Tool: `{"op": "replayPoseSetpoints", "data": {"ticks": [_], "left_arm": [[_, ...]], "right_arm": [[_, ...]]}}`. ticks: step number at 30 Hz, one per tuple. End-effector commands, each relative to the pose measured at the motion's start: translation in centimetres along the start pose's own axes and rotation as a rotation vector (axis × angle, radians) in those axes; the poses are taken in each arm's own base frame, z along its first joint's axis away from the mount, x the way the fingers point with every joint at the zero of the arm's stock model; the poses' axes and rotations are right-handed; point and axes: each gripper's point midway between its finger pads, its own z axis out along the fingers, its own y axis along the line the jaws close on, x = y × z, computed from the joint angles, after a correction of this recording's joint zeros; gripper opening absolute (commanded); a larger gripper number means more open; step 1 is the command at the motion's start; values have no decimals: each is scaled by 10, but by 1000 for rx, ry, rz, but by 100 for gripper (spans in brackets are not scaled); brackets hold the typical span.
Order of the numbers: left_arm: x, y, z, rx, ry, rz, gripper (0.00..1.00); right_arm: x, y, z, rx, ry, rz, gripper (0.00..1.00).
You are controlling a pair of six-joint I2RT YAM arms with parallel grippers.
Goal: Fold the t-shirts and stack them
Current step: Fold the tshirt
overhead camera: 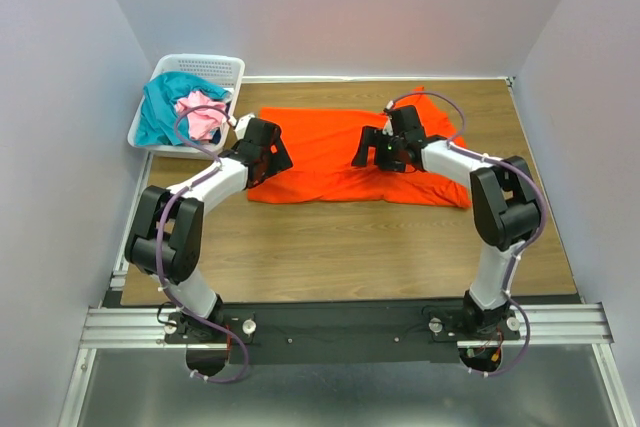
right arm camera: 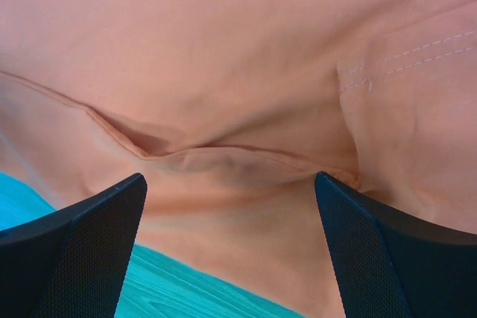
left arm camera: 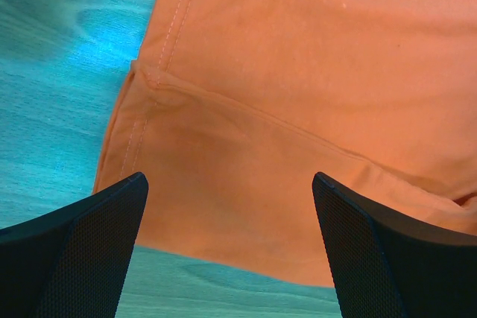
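1. The brown wooden table carries everything; both arms reach onto it from its near edge.
2. The bright orange cloth t-shirt lies spread on the table's far half, running from left of centre to the right side.
3. The white slatted plastic basket sits in the far left corner, behind and left of that shirt, apart from it.
4. In the basket lies the crumpled teal cloth shirt, toward the left; the crumpled pink cloth shirt lies against its right side.
5. The black two-finger left gripper is over the orange shirt's left edge; bare table lies left of it.
6. The black two-finger right gripper is over the shirt's middle, right of the left gripper.
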Motion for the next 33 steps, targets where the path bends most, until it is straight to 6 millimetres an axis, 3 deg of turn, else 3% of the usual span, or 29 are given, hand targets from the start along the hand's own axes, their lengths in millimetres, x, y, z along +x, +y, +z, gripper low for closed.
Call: {"op": "replayPoseSetpoints", "data": {"ticks": [1,6,7,9,11,16,24,26,30,33], "left_arm": [[-10,-10,-8,33,-31,-4,98],[-15,-24,-7,58,-37,8,98],[-16,-30,-7,66,-38,14,98],[-14,-37,-2,76,-28,22,98],[-8,-42,3,76,-14,35,98],[8,-42,14,85,28,48,98],[34,-16,29,19,75,68,98],[42,-2,34,-14,95,67,98],[52,19,37,-48,125,48,98],[57,28,33,-61,131,44,98]], "right_arm": [[-23,3,-15,26,-86,-7,100],[-9,-25,-43,168,-105,-8,100],[1,-46,-50,270,-97,1,100],[4,-68,-69,371,-111,27,100],[21,-88,-78,415,-85,70,100],[34,-134,-96,466,-73,177,100],[30,-187,-92,571,-49,257,100],[30,-205,-89,623,-40,285,100],[44,-221,-88,671,-16,330,100],[55,-221,-97,682,-9,342,100]]}}
